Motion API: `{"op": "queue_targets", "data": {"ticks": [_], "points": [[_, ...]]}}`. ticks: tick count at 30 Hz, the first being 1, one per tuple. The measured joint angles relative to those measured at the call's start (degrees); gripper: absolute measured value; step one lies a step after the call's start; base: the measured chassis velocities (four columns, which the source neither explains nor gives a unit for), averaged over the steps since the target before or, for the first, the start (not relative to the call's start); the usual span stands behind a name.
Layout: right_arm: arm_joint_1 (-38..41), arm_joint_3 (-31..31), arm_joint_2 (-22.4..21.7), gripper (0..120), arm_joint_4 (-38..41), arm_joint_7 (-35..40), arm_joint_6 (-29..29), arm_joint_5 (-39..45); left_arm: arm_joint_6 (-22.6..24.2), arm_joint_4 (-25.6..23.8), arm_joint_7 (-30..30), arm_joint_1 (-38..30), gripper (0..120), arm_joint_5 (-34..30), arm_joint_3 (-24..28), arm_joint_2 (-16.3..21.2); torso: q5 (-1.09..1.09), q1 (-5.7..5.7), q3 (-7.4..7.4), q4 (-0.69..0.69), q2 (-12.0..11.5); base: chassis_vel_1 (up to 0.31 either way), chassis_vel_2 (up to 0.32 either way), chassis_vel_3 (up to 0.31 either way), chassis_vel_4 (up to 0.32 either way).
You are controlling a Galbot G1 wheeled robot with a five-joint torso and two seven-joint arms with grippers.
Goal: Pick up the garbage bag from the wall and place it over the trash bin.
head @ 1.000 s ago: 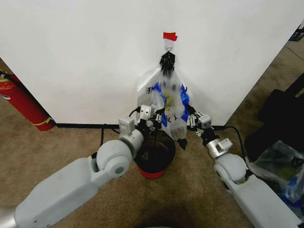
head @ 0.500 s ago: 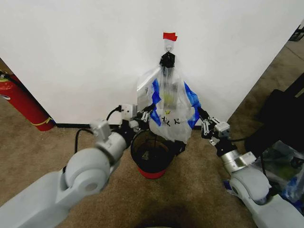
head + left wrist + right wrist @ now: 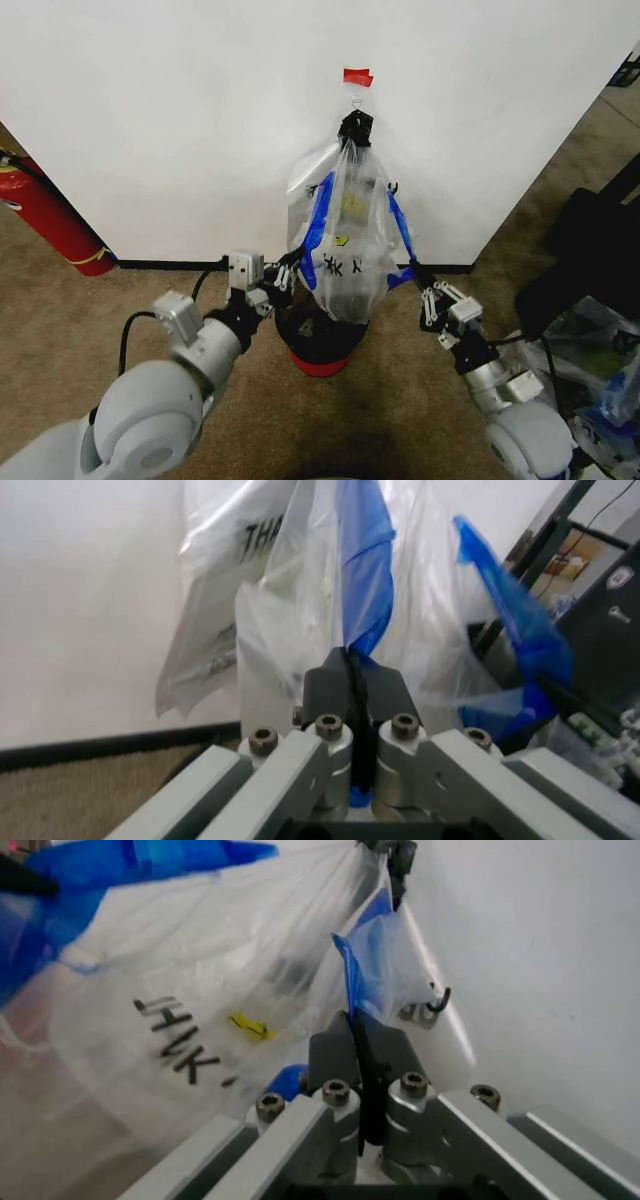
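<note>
Since the earlier frame both arms have drawn back and apart. Plain white wall (image 3: pixel 150 120): beyond both pincers. Clear crinkly blue-patched garbage bag (image 3: pixel 350 250): stretched between left pincer (image 3: pixel 285 278) and right pincer (image 3: pixel 418 280), each clamped on a blue edge, top still clipped under the hook. Step: pulling the bag away from the wall. Black wire-mesh trash bin (image 3: pixel 322 345): below. Red extinguisher (image 3: pixel 50 220): far left.
</note>
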Motion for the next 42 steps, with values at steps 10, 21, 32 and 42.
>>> {"op": "queue_targets", "data": {"ticks": [10,21,32,42], "points": [[-1.04,-0.32,-0.51,0,0.57,-0.26,0.98,-0.79,-1.50,-0.01,0.74,6.84,0,4.41,-2.38,0.01,0.01,0.00,0.00,0.00,-0.01,0.000,0.000,0.000,0.000],[-1.90,-2.16,-0.50,0,0.46,-2.21,1.42,-1.68,-2.20,0.11,0.75,9.73,0,4.91,-6.32,0.65,0.01,0.00,0.00,0.00,-0.01,0.000,0.000,0.000,0.000],[3.08,-3.27,-0.60,0,-0.38,-1.24,-0.19,0.41,-3.73,0.33,1.29,7.26,0,5.21,-5.78,-0.75,0.02,0.00,0.01,0.01,-0.01,0.000,0.000,0.000,0.000],[10.57,-3.96,-1.90,0,-1.15,0.20,-3.71,5.68,-4.56,4.23,2.48,-2.43,0,3.70,-2.63,-2.39,0.02,0.00,0.01,0.00,-0.01,0.000,0.000,0.000,0.000]]}}
